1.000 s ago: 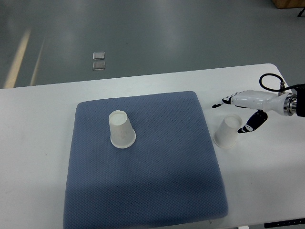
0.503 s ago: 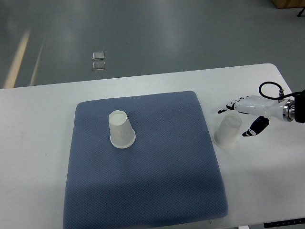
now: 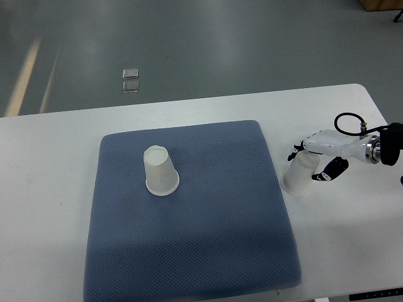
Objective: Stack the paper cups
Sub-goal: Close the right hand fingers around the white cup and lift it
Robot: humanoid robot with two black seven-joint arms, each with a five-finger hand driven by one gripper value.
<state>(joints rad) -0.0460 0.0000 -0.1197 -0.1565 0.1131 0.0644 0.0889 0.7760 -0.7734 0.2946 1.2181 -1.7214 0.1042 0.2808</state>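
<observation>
One white paper cup (image 3: 161, 171) stands upside down on the blue mat (image 3: 201, 233), left of its middle. A second white paper cup (image 3: 298, 178) stands upside down on the white table (image 3: 50, 189), just off the mat's right edge. My right hand (image 3: 307, 165) reaches in from the right edge and sits over this cup's upper part. Its fingers (image 3: 296, 151) lie on the far side and the thumb (image 3: 329, 175) on the near right side. The hand is partly closed, and is closing around the cup. The left arm is out of view.
The mat covers most of the table's middle. The table's far edge runs behind the mat, with grey floor beyond it. A small clear object (image 3: 131, 80) lies on the floor. A black cable (image 3: 347, 118) loops over my right wrist.
My right hand has come down and moved left, from beside the right-hand cup to straddling its top. Neither cup has moved.
</observation>
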